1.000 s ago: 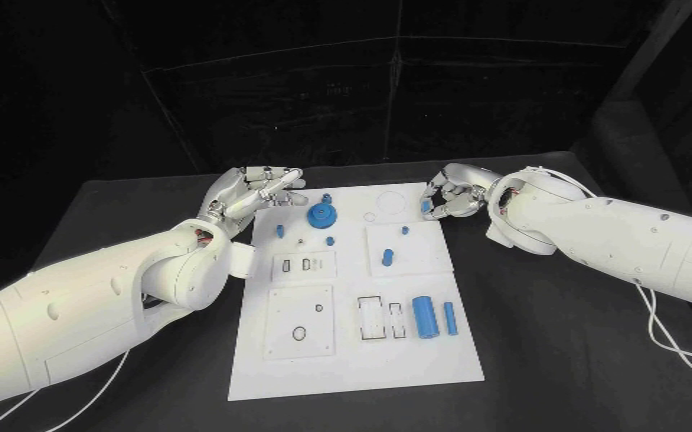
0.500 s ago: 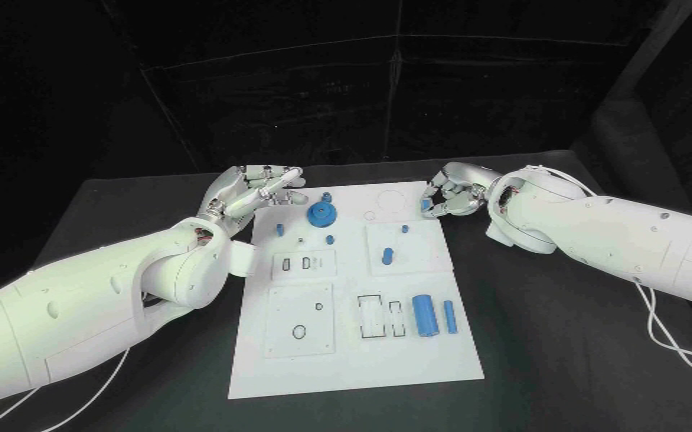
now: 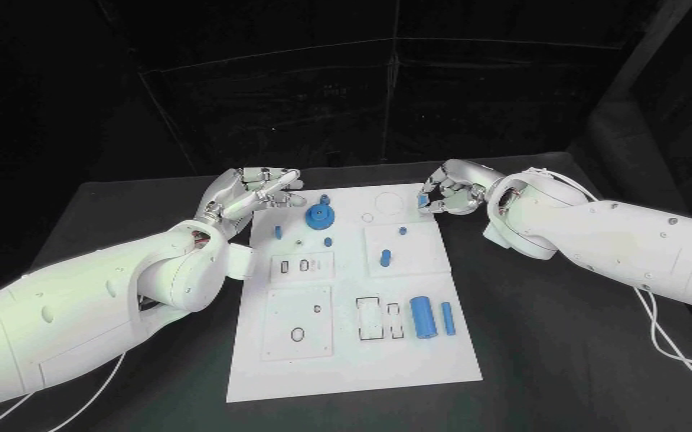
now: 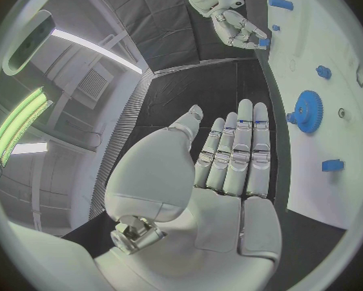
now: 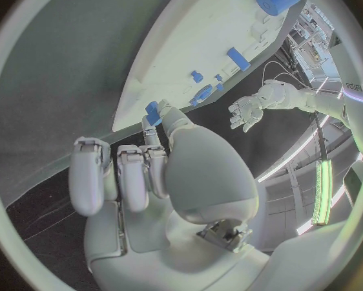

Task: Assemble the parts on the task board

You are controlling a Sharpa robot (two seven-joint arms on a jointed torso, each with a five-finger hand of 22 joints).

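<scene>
The white task board (image 3: 353, 352) lies in the middle of the black table. My right hand (image 3: 447, 196) hovers at the board's far right corner and pinches a small blue part (image 5: 152, 113) between thumb and a finger; the same blue part (image 4: 264, 43) sits at its fingertips in the left wrist view. Over the far left corner my left hand (image 3: 254, 192) is open, fingers stretched out and holding nothing. A blue gear (image 3: 320, 216) stands on the board just right of the left hand. A blue cylinder (image 3: 424, 316) and a blue bar (image 3: 450, 318) lie near the board's right edge.
Small blue pieces (image 3: 387, 257) sit on the far half of the board, with empty slots (image 3: 371, 315) and a ring hole (image 3: 299, 333) nearer me. Black table (image 3: 577, 352) surrounds the board.
My right hand has drifted a little up and toward the far edge with the small blue part in it. The left hand has barely moved.
</scene>
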